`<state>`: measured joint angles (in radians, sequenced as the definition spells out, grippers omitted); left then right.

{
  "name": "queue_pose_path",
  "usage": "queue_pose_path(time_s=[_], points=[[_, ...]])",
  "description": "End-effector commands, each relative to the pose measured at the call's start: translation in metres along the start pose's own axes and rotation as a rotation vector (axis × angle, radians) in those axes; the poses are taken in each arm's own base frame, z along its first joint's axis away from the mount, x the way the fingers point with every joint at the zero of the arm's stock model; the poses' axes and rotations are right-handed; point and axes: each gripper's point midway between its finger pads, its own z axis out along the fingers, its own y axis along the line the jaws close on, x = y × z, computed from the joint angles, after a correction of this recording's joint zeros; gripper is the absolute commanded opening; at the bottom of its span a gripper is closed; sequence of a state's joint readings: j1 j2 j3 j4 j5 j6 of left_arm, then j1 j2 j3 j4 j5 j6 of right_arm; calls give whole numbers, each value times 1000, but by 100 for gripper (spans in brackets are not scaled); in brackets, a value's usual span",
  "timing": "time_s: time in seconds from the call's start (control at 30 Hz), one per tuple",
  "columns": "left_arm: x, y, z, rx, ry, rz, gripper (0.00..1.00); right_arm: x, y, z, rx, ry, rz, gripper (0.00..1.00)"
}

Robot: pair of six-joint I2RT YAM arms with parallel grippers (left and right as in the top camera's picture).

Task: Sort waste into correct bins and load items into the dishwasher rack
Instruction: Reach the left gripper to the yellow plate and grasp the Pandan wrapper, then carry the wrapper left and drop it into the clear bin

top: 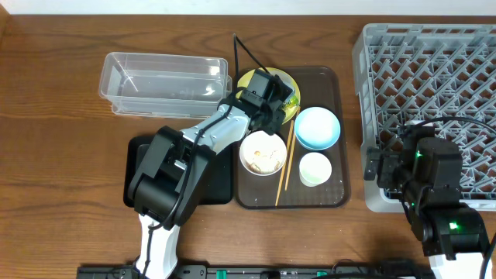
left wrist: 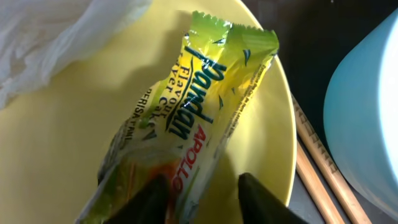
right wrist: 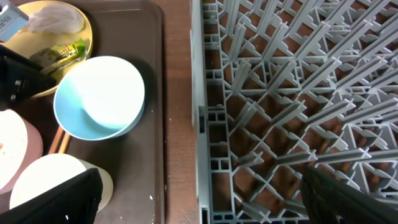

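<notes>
The left hand (left wrist: 202, 186) stands parted astride the green-and-orange plastic snack wrapper (left wrist: 199, 106) on the round yellow plate (left wrist: 62, 143) (crumpled white scrap (left wrist: 56, 31) beyond); the right hand (right wrist: 202, 193) hangs released wide, the grey plastic lattice rack (right wrist: 298, 93) beneath.

Our tally by kind
We count two bowls (light blue bowl (top: 317, 127), white bowl (top: 263, 153)), two chopsticks (top: 284, 167), and one each of yellow plate (left wrist: 62, 143), pale cup (top: 315, 169), snack wrapper (left wrist: 193, 106), clear tub (top: 155, 81), black tray (top: 219, 186), brown tray (top: 333, 93), grey rack (top: 434, 70).
</notes>
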<state>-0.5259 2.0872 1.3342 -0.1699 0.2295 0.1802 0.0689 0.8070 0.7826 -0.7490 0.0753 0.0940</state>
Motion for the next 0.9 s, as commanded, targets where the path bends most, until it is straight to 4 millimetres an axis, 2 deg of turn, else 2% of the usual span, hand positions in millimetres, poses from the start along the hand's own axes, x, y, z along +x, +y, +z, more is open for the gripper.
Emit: queue_pose_path(time_s=[0.0,0.2,0.27,0.33,0.47,0.53,0.6,0.73,0.8,0.87], points=[[-3,0,1,-2,-3,0,41,-7,3,-5,-12,-17,-17,99],[-3,1,1,-4,-2,1,40,-7,3,-5,-12,-17,-17,99],[-4,3,1,-15,-5,3,29,-7,3,-5,-12,-17,-17,99],[-6,3,1,-18,-13,7,9,-7,3,-5,-12,-17,-17,99],[-12,3,-1,-20,-34,9,6,-7,3,-5,-11,-17,-17,99],[-18,3,-9,-21,-49,11,6,-6,3,-5,-11,-17,-17,99],[-27,2,-21,-25,-73,15,6,-7,3,-5,-11,-17,-17,99],[-54,0,-64,-36,-156,-15,6,-7,3,-5,-11,-17,-17,99],[-64,11,-87,-82,-194,-60,6,-7,3,-5,-11,-17,-17,99],[-69,33,-111,-167,-228,-151,6,-7,3,-5,-11,-17,-17,99]])
